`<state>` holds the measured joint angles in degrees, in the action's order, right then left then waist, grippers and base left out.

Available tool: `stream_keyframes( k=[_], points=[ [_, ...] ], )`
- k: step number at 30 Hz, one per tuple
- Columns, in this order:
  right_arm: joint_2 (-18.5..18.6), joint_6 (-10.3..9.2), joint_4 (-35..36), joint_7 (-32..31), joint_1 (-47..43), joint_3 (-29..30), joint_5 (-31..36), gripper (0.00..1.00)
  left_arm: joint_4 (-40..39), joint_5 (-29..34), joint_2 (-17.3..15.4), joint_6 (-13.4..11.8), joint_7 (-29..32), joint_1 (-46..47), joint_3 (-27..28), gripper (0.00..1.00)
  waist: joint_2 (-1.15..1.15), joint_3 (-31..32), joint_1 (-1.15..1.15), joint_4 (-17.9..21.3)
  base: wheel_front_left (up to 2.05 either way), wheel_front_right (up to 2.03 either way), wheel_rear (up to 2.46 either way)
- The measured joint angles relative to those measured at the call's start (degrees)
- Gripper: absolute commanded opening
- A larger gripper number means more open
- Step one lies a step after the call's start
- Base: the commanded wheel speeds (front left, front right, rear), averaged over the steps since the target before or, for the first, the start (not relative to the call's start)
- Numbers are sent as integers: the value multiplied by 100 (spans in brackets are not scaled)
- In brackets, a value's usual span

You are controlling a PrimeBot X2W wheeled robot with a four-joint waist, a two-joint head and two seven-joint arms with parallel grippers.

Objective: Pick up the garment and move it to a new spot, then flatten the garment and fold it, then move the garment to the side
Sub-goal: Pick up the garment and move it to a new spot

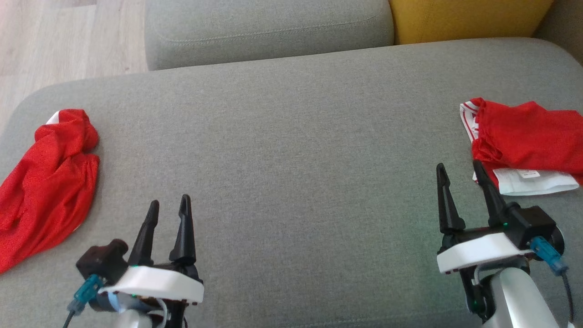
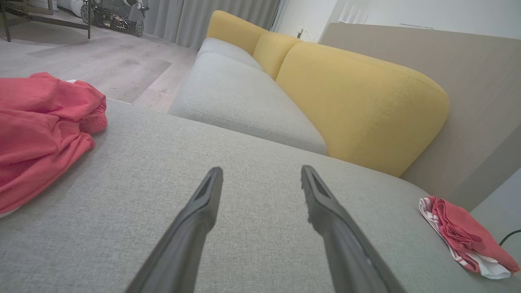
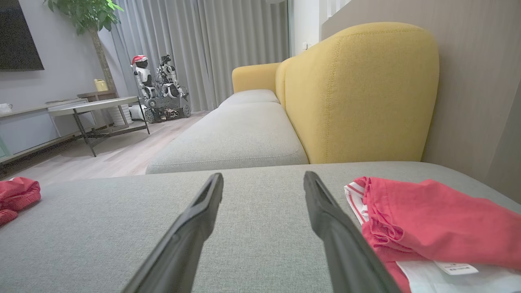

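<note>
Roughly lengthwise near-to-far, left red garment.

Matt woven grey sofa cushion; soft red cloth garment; wood-look floor.

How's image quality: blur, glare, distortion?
Head view: soft even light, slightly hazy, no glare on the grey cushion. Left wrist view: wide-angle stretch of the yellow backrest; jaws blur near the lens. Right wrist view: near red garment sharp, label unreadable.
</note>
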<state>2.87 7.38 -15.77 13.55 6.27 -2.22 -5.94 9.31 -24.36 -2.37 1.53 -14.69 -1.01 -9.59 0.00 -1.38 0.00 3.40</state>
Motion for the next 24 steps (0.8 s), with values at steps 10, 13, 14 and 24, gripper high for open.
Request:
stream_keyframes(
  k=[10, 13, 14, 24],
  points=[
    [-4, 0, -10, 14, 1, -104, -63, 100, -1, -2, 1, 2, 0, 2, 52, 100, 0, -21, 0, -59, 0, 0, 0],
    [-4, 0, -10, 14, 3, -178, -63, 100, -5, -3, 0, 1, 0, 4, 76, 100, 0, -25, 0, -157, 0, 0, 0],
    [-4, 0, -12, 14, 5, -219, -63, 100, -8, -4, 0, 1, 0, 5, 89, 100, 0, -24, 0, -199, 0, 0, 0],
    [-5, 0, -18, 2, 9, -563, -65, 100, -99, -9, 2, -5, 0, 11, 213, 100, 0, 28, 0, -842, 0, 0, 0]
  ],
)
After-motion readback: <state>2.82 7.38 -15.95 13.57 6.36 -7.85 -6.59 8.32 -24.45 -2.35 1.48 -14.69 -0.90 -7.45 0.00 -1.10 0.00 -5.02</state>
